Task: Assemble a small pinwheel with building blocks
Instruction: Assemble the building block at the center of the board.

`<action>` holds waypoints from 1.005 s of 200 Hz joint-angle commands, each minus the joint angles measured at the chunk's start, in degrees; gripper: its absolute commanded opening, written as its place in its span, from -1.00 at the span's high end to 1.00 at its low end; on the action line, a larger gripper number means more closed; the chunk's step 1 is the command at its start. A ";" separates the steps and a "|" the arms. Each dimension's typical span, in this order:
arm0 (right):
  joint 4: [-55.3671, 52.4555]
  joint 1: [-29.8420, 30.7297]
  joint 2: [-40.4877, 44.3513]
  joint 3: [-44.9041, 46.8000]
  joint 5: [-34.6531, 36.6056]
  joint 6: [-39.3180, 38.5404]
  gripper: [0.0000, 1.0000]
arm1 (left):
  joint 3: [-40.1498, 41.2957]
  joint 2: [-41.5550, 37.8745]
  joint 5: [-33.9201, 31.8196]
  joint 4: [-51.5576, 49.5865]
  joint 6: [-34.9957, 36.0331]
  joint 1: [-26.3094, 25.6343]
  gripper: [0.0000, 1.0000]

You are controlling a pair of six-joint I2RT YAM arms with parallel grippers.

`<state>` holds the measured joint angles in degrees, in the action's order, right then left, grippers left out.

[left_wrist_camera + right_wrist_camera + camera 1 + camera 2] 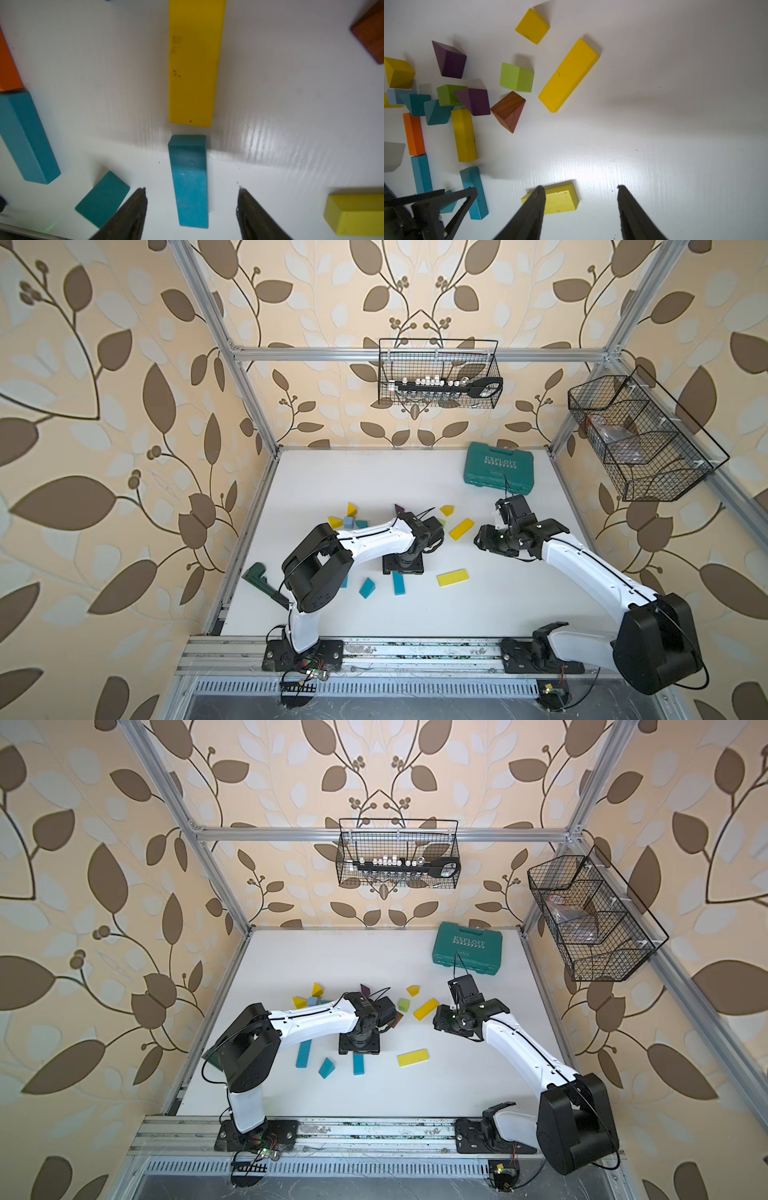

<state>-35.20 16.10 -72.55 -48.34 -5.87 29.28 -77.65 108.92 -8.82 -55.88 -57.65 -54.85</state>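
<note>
- A loose heap of small matte building blocks point(473, 100) (purple, teal and yellow wedges, green and pale-blue cubes) lies on the white tabletop point(478, 614). It sits nearer the robot than the large teal plastic case lettered EXPLOIT point(498, 468) and well to its left.
- The left arm point(374, 537) reaches over blocks that are also left of the case and nearer the robot. Its jaws are released and straddle a teal matte bar point(190, 182), with a gap on each side.
- The step in hand looks like picking up that bar, and no pinwheel shape shows yet. The next move calls for clamping its long sides and lifting it without nudging the long yellow bar point(193, 62), which lies just beyond its end.
- The right arm point(582, 564) hangs almost directly in front of the case. Its jaws are spread and empty above bare tabletop.
- A black wire basket point(390, 364) hangs on the back wall above the case and holds a black rail of metal sockets point(432, 384).
- The case itself is closed, so I cannot tell what is in it.
- A black wire basket point(665, 485) hangs on the side wall to the right of the case, and one compartment holds a crumpled clear bag point(602, 425).
</note>
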 commanded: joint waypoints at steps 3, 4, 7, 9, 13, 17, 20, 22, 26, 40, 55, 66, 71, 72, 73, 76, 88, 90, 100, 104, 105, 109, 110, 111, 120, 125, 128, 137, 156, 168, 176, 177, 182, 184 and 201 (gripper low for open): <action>0.95 -1.70 -0.44 1.77 -3.95 -4.47 -0.15 | -2.32 0.67 -0.12 -2.23 -2.88 -0.24 -0.26; 1.02 -1.73 -0.46 1.85 -4.01 -4.48 -0.15 | -2.33 0.72 -0.13 -2.22 -2.94 -0.25 -0.25; 1.16 -1.96 -0.34 2.01 -4.20 -4.57 -0.15 | -2.36 0.90 -0.17 -2.30 -3.07 -0.26 -0.22; 1.18 -2.06 -0.34 2.10 -4.27 -4.64 -0.15 | -2.32 0.97 -0.22 -2.30 -3.17 -0.26 -0.21; 1.31 -2.38 -0.37 2.29 -4.33 -4.70 -0.15 | -2.24 1.08 -0.22 -2.22 -3.32 -0.30 -0.19; 1.43 -2.53 -0.34 2.45 -4.45 -4.83 -0.15 | -2.10 1.26 -0.23 -2.22 -3.49 -0.34 -0.16; 1.57 -2.65 -0.31 2.60 -4.54 -4.92 -0.15 | -2.03 1.35 -0.34 -2.23 -3.66 -0.30 -0.14; 1.61 -2.69 -0.31 2.63 -4.64 -4.97 -0.15 | -1.99 1.42 -0.39 -2.22 -3.82 -0.31 -0.12; 1.71 -2.87 -0.46 2.78 -4.73 -5.06 -0.15 | -1.73 1.62 -0.47 -2.14 -4.14 -0.28 -0.10; 1.71 -3.29 -0.60 2.98 -5.01 -5.34 -0.15 | -0.78 1.64 -0.24 -1.15 -4.52 -0.25 -0.07; 1.63 -3.53 -0.67 3.12 -5.04 -5.72 -0.15 | 0.44 1.40 0.19 0.41 -4.75 -0.22 -0.04; 1.46 -3.64 -0.69 3.20 -5.00 -5.83 -0.16 | 1.02 1.34 0.38 1.32 -4.51 -0.26 0.00; 1.30 -3.73 -0.75 3.12 -4.91 -5.82 -0.16 | 1.24 1.25 0.50 1.74 -4.43 -0.25 0.02; 1.29 -3.72 -0.75 3.09 -4.84 -5.86 -0.16 | 1.30 1.23 0.53 1.82 -4.37 -0.26 0.02; 1.24 -3.71 -0.75 3.08 -4.85 -5.88 -0.16 | 1.37 1.21 0.54 1.91 -4.34 -0.26 0.03; 1.19 -3.75 -0.75 3.05 -4.78 -5.88 -0.16 | 1.50 1.20 0.56 2.14 -4.25 -0.26 0.05; 1.06 -3.79 -0.66 3.03 -4.55 -5.80 -0.16 | 2.00 1.16 0.39 2.35 -4.23 -0.25 0.14; 1.02 -3.79 -0.61 3.00 -4.56 -5.74 -0.16 | 2.13 1.15 0.38 2.37 -4.23 -0.26 0.16; 0.77 -3.72 -0.65 2.78 -4.42 -5.70 -0.16 | 2.86 0.95 0.30 2.74 -4.23 -0.17 0.20; 0.75 -3.71 -0.62 2.75 -4.41 -5.74 -0.16 | 3.14 0.84 0.29 2.93 -4.16 -0.13 0.21; 0.75 -3.75 -0.69 2.69 -4.41 -5.73 -0.17 | 3.21 0.80 0.25 2.95 -4.15 -0.15 0.21; 0.67 -3.71 -0.71 2.70 -4.43 -5.78 -0.17 | 3.45 0.73 0.29 3.13 -4.07 -0.16 0.22; 0.66 -3.71 -0.68 2.67 -4.38 -5.79 -0.17 | 3.54 0.66 0.29 3.14 -4.02 -0.16 0.22; 0.66 -3.71 -0.76 2.61 -4.35 -5.80 -0.17 | 3.59 0.62 0.25 3.18 -3.99 -0.17 0.22; 0.44 -3.73 -0.94 2.43 -4.09 -5.84 -0.17 | 3.99 0.29 0.13 3.32 -3.64 -0.07 0.24; 0.27 -3.73 -1.02 2.29 -3.92 -5.88 -0.17 | 4.23 0.16 -0.09 3.32 -3.40 -0.02 0.25; 0.18 -3.71 -1.17 2.27 -3.86 -5.95 -0.17 | 4.33 0.03 -0.26 3.27 -3.23 0.00 0.27; -0.11 -3.71 -1.35 2.11 -3.63 -5.90 -0.17 | 4.68 -0.25 -0.41 3.50 -2.64 0.16 0.31; -0.31 -3.75 -1.42 2.33 -2.95 -5.83 -0.17 | 5.55 -0.98 -0.58 4.26 -0.90 0.42 0.39; -0.46 -3.73 -1.38 2.47 -2.44 -5.81 -0.18 | 5.87 -1.16 -0.41 4.80 0.43 0.62 0.43; -0.48 -3.71 -1.40 2.54 -2.25 -5.68 -0.19 | 6.09 -1.17 -0.41 5.05 0.94 0.60 0.45; -0.48 -3.71 -1.43 2.54 -2.28 -5.70 -0.19 | 6.10 -1.17 -0.41 5.11 1.08 0.61 0.45; -0.52 -3.77 -1.47 2.56 -2.07 -5.61 -0.19 | 6.29 -1.25 -0.16 5.64 1.97 0.63 0.46; -0.62 -3.72 -1.48 2.62 -1.98 -5.63 -0.19 | 6.35 -1.23 0.03 5.81 2.24 0.62 0.47; -0.61 -3.73 -1.54 2.73 -1.63 -5.37 -0.19 | 6.37 -1.17 0.36 6.60 3.59 0.67 0.50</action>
<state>-34.54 12.56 -73.58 -46.04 -9.10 24.14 -72.29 109.38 -8.56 -50.85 -57.43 -54.70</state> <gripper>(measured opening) 0.594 0.319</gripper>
